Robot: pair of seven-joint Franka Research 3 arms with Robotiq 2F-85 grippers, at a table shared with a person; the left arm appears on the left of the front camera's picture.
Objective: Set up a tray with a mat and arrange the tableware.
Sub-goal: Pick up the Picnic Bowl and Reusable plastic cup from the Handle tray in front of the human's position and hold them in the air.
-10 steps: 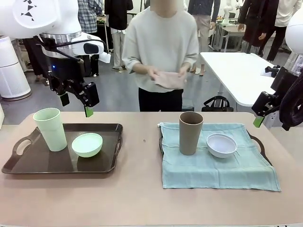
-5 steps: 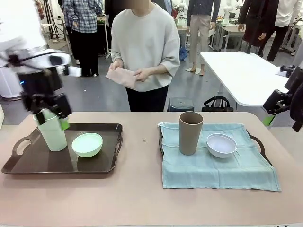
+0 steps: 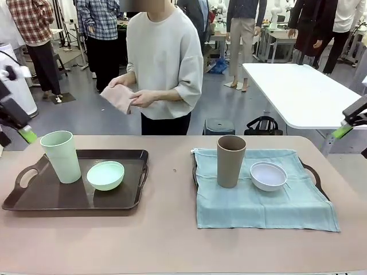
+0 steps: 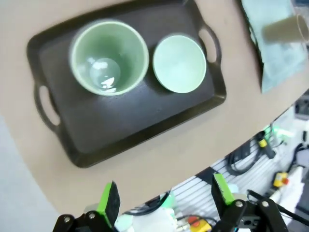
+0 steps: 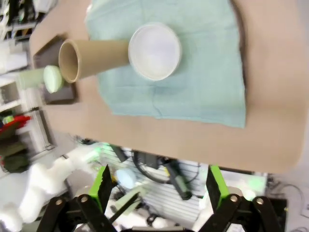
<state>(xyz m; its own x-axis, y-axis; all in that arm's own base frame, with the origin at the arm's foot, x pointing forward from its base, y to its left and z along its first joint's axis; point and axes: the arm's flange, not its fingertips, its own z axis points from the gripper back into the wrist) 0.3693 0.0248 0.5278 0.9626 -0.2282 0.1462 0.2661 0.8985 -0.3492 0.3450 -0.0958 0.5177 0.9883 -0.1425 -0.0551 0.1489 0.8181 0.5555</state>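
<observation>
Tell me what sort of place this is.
Likely a robotics lab or open workshop: a white worktable behind the person, bystanders standing about, and cables under the table edge.

The middle strip of the counter lay bare between the dark tray at left and the blue-green cloth at right, as did the near edge. A tall green cup and a green bowl crowded the tray's left and centre. A brown cup and a white bowl blocked the cloth's back half, while its front lay open. A person stood beyond the far edge, upper centre-left.
</observation>
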